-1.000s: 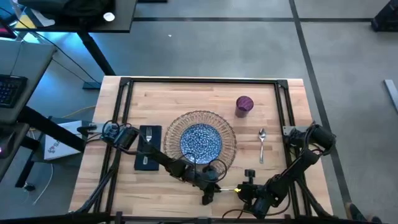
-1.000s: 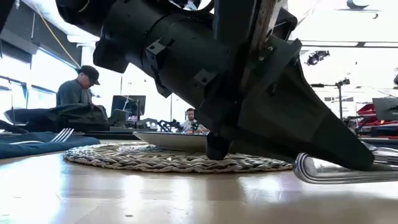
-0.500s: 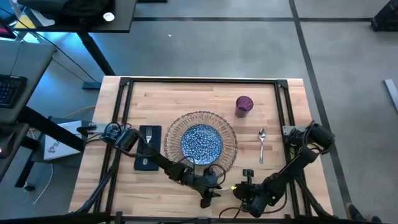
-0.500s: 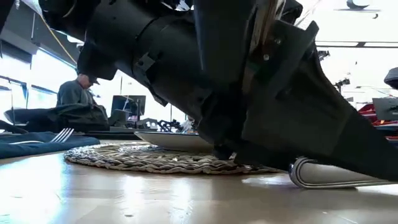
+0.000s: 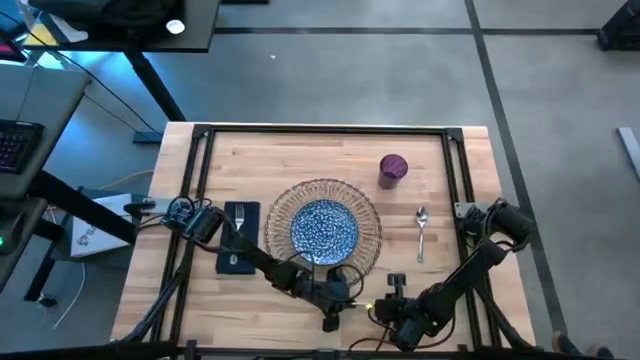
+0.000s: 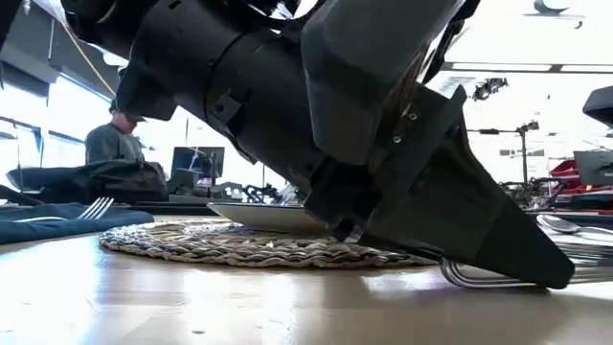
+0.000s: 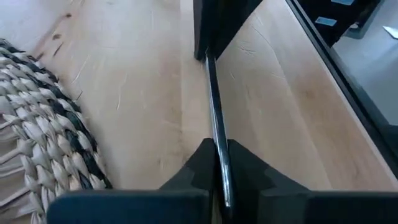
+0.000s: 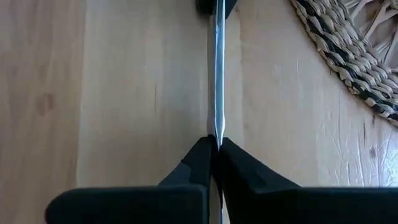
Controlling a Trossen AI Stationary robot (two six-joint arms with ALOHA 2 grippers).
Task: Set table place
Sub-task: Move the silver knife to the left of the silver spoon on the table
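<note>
Both hands grip one knife (image 8: 216, 68) low over the table (image 5: 300, 160) near its front edge — left hand (image 7: 217, 163) and right hand (image 8: 215, 144) each pinched shut on an end. If neither lets go, opposing pulls could twist it loose. Mat (image 5: 322, 228), plate (image 5: 323, 226), cup (image 5: 393, 168), spoon (image 5: 421, 232) sit placed.

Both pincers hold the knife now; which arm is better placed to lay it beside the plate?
Right, probably: the right pincer grips the knife, and the gap between mat and spoon lies on its side.
</note>
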